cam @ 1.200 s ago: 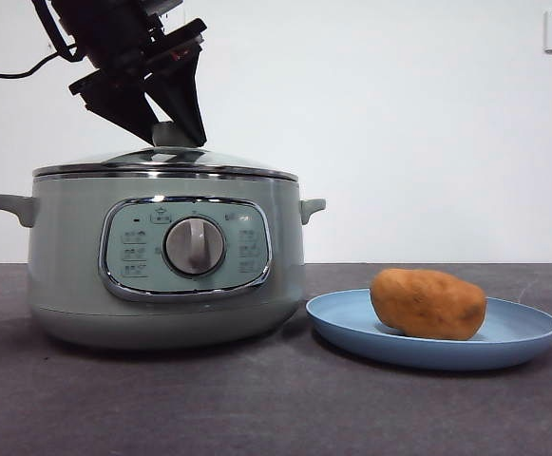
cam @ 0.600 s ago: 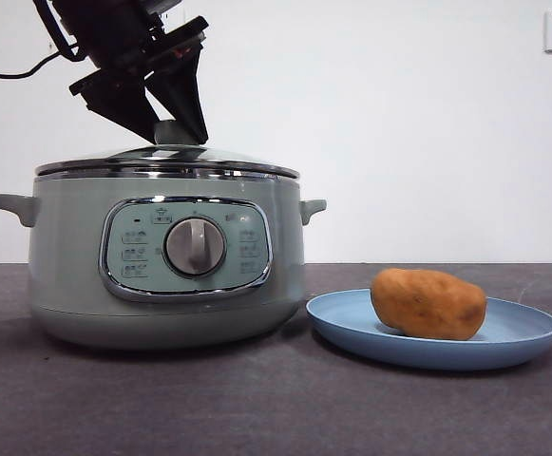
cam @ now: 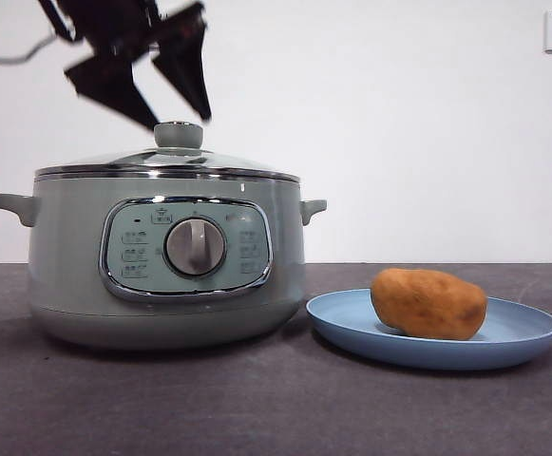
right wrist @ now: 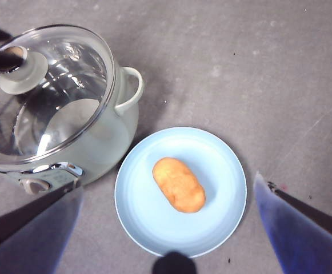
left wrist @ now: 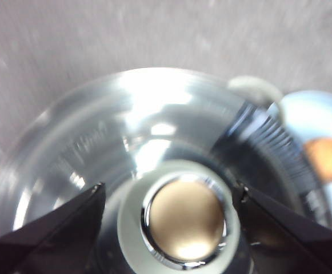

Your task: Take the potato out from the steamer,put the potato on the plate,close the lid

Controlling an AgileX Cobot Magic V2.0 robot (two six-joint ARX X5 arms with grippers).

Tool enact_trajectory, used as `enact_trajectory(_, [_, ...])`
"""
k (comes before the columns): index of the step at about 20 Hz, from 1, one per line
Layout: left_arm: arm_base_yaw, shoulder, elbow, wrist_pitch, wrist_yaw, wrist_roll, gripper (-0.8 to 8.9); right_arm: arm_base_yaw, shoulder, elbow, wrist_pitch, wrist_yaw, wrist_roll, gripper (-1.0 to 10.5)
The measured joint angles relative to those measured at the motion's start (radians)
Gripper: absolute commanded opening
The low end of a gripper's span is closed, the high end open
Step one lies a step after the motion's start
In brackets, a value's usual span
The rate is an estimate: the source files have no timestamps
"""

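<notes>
Now left gripper (cam: pixel 179 122) above lid (cam: pixel 166 160) knob (fingers apart), right gripper spread high.

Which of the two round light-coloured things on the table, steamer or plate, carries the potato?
The light-blue plate carries the potato. The sage-green steamer beside it is shut under its glass lid.

Left wrist view motion-blurred: lid (left wrist: pixel 126 142) rim smeared, potato (left wrist: pixel 328 158) cut by frame edge. Steamer (right wrist: pixel 68 154) panel mostly hidden under its rim in right wrist view.
</notes>
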Motion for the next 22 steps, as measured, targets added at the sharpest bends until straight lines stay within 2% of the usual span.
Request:
enact_trajectory(3, [0.0,-0.111,0.138,-0.061,0.0,0.0,3.78,0.0,0.0,0.002,0.061,-0.011,-0.005,5.0])
enact_trajectory(6, [0.0,-0.246,0.286,-0.084,0.007,0.0,3.77,0.0,0.004,0.047,0.084,-0.151,-0.005,5.0])
enact_trajectory(9, [0.0,-0.383,0.373,-0.123,0.095,-0.014,3.77,0.0,0.004,0.111,0.103,-0.256,-0.006,5.0])
enact_trajectory(13, [0.0,-0.479,0.375,-0.328,0.127,-0.018,3.72,0.0,0.003,0.135,0.131,-0.264,-0.008,5.0])
enact_trajectory(14, [0.0,-0.483,0.375,-0.354,0.126,-0.016,3.53,0.0,0.003,0.135,0.131,-0.264,-0.008,4.5])
enact_trajectory(15, [0.0,-0.482,0.374,-0.372,0.126,-0.013,2.92,0.0,0.004,0.135,0.13,-0.263,-0.008,3.5])
enact_trajectory(16, [0.0,-0.481,0.374,-0.394,0.126,-0.009,1.73,0.0,0.004,0.135,0.13,-0.262,-0.009,1.7])
enact_trajectory(17, [0.0,-0.477,0.374,-0.411,0.126,-0.004,0.06,0.0,0.004,0.135,0.13,-0.262,-0.016,-0.2])
enact_trajectory(22, [0.0,-0.454,0.362,-0.472,0.102,0.025,-0.07,0.0,0.004,0.135,0.13,-0.262,-0.05,-0.1])
